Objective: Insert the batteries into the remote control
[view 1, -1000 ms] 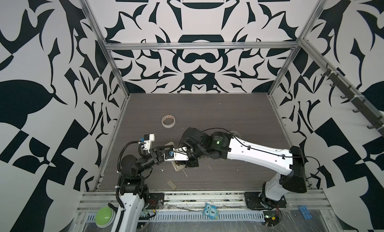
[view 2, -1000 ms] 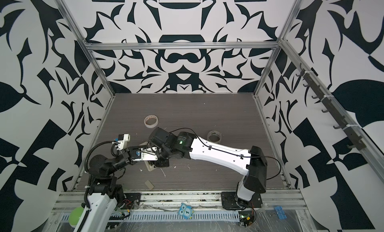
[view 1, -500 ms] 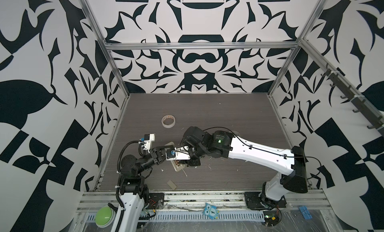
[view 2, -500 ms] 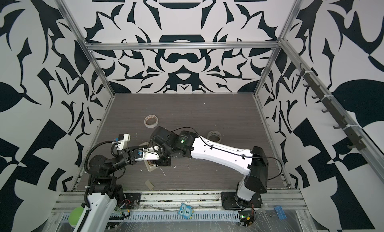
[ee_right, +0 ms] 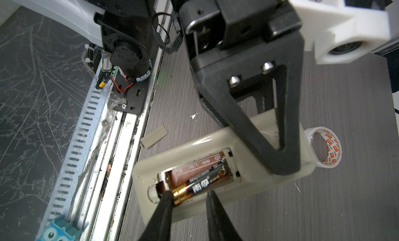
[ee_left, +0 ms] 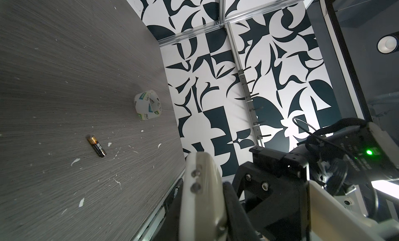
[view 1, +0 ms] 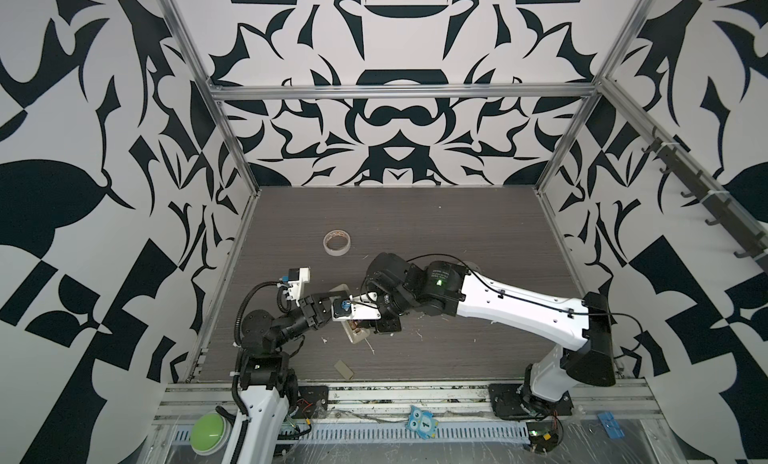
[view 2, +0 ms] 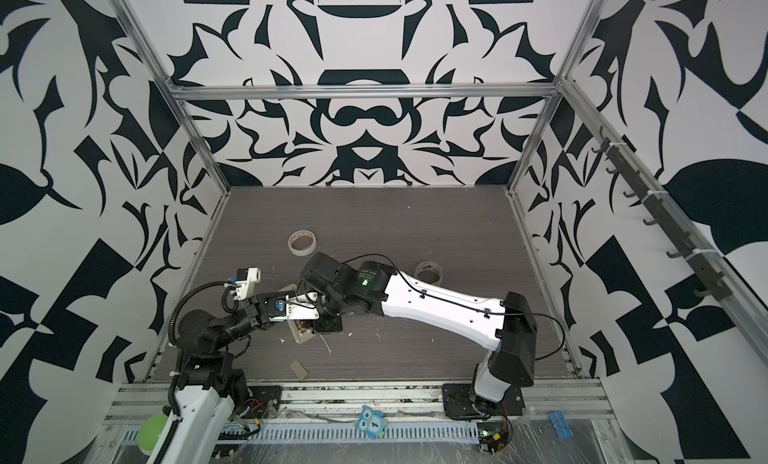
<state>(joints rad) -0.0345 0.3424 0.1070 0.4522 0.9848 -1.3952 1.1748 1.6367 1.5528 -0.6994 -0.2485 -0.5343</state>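
The beige remote control (ee_right: 194,147) is held above the table with its back up and its battery bay open. My left gripper (ee_left: 203,207) is shut on its far end. It shows in both top views (view 1: 356,336) (view 2: 302,336). One of the batteries (ee_right: 203,181) lies slanted in the bay, gold end raised. My right gripper (ee_right: 189,198) hovers there with its jaws slightly apart. One fingertip (ee_right: 167,200) touches the gold end, and the other stands beside the remote's edge. A second battery (ee_left: 96,146) lies loose on the table.
The beige battery cover (view 1: 344,369) (ee_right: 153,139) lies near the table's front edge. One tape roll (view 1: 337,242) sits mid-table, and another (view 2: 430,271) (ee_left: 147,105) lies behind the right arm. White scraps dot the table. The front rail (ee_right: 112,142) is close by.
The right wrist has shifted very slightly over the remote. The left arm and the remote hold still.
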